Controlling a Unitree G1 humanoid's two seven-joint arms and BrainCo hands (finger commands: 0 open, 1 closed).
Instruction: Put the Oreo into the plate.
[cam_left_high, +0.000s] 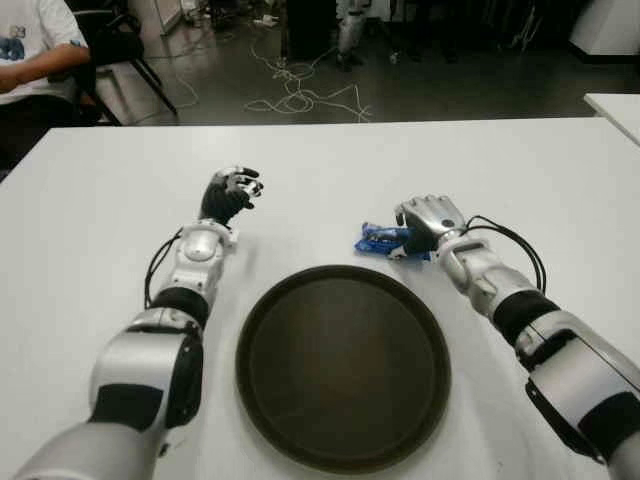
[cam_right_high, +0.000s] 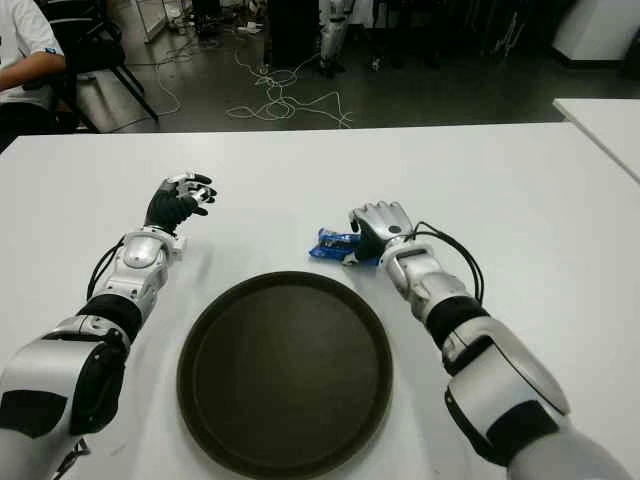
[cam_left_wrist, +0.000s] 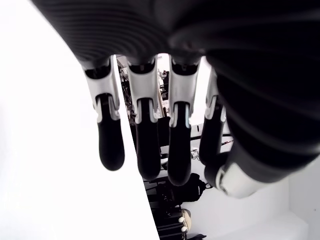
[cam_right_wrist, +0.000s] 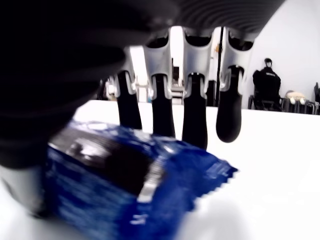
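Nearest the robot: round dark plate (cam_left_high: 343, 368) sat empty on the white table (cam_left_high: 110, 190), centred between both forearms.

At about 1 o'clock from the plate, right hand (cam_left_high: 428, 224) was over the Oreo pack (cam_left_high: 381, 240), a blue foil wrapper lying on the table just past the plate rim, not touching it. Head views: hand covered the pack's right end, only the left part showed. Right wrist view: pack (cam_right_wrist: 135, 182) sat under the palm, four fingers (cam_right_wrist: 195, 117) extended over and past it, tips not wrapped round it. Thumb was only partly in frame, at the left edge beside the pack, so a closed grip couldn't be confirmed; looked like an open hand laid over the pack. No readable print on the wrapper, too blurred.

At about 11 o'clock from the plate, left hand (cam_left_high: 231, 194) was raised off the table, fingers (cam_left_wrist: 111, 137) loosely curved, holding nothing.

Far edge: cables (cam_left_high: 300, 95) lay on the floor; a seated person (cam_left_high: 35, 45) in a white T-shirt was cut off at upper left.
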